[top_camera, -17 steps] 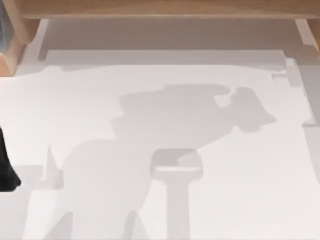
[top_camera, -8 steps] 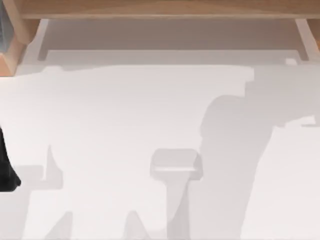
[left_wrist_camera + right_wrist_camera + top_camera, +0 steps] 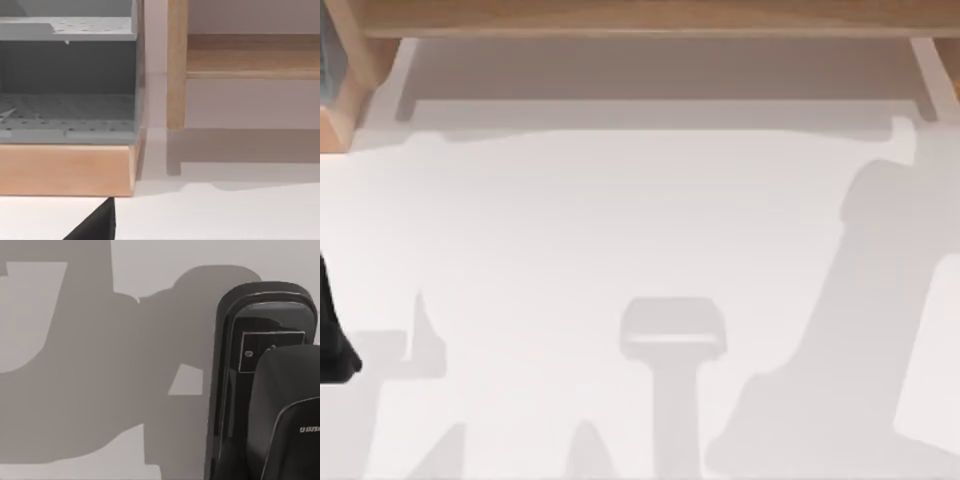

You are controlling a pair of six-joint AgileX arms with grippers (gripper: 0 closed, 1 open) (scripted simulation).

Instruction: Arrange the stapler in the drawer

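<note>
In the right wrist view a black stapler (image 3: 262, 340) with a rounded end lies on the white table. The stapler's black upper arm sits close in front of its base and overlaps it; whether my right gripper grips the stapler is unclear. The drawer (image 3: 67, 107) is a grey perforated compartment in a wooden cabinet, seen in the left wrist view. That cabinet's corner (image 3: 338, 95) is at the top view's far left. My left gripper (image 3: 332, 345) is a dark shape at the table's left edge, parked.
A wooden shelf (image 3: 650, 18) runs along the back of the table, and one of its legs (image 3: 176, 65) stands beside the cabinet. A broad arm shadow (image 3: 840, 330) falls on the right of the white table (image 3: 620, 220).
The large arm shadow has slid from the table's middle to its right side. The left arm has not moved.
</note>
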